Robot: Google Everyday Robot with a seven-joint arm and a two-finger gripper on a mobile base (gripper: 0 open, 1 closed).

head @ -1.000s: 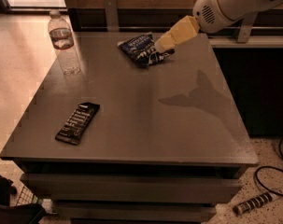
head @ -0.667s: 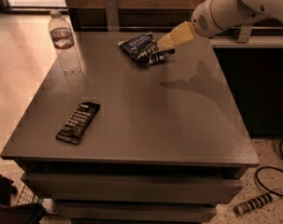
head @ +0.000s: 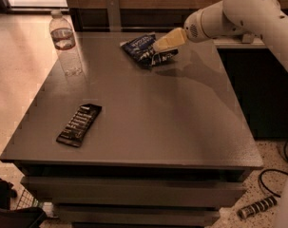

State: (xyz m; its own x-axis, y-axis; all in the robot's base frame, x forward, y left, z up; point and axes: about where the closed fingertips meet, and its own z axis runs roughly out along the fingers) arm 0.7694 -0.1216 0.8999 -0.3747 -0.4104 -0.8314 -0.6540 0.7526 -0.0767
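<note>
reaching in over the far edge of the table (head: 172,122), the gripper (head: 156,48) hovers just over the chip bag (head: 136,45), which lies flat near that edge, not lifted; it does not grip the bag.

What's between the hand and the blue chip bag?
Nothing visible. The hand is at the right edge of the blue chip bag, at the far side of the table. The water bottle and dark snack bar lie well left.
</note>
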